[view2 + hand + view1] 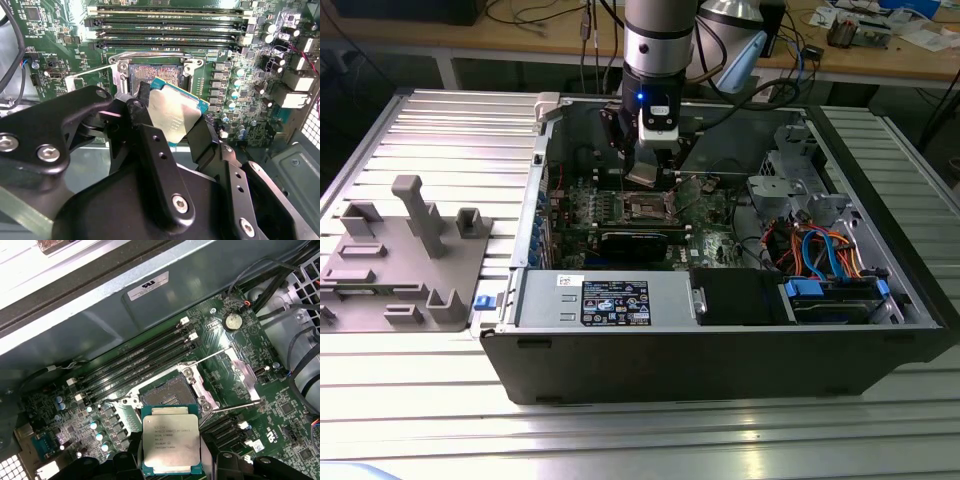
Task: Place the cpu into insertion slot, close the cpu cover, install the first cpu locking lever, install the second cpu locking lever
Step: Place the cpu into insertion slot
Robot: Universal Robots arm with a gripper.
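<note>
Second wrist view: cpu (pixel 175 112) clamped by two opposite edges between the black fingers (pixel 142 112) of the gripper (pixel 172 120), jaws narrowed to the chip's width. Dull silver top tilted toward the lens, green rim showing along one edge. Held above the insertion slot (pixel 156 75) and apart from it, overlapping only the slot's near edge. Slot's dark pin field bare inside its shiny metal frame.

First wrist view: printed face of the cpu up, chip just beside the slot's near side. Cpu cover (pixel 243 371) swung back off the slot, lying open over the green motherboard (pixel 280 390) toward the board's cable-side edge. Two thin bright locking levers (pixel 235 408) unlatched, angled out from the slot's frame. Long black memory slots (pixel 142 357) in a row along the slot's far side, between it and the wall of the computer case (pixel 150 315).

Exterior view: arm reaching straight down into the open case, gripper poised over the middle of the board. Case resting on a ribbed metal table (pixel 440 125), grey fixture (pixel 405 250) by the table edge at the exterior view's left.
</note>
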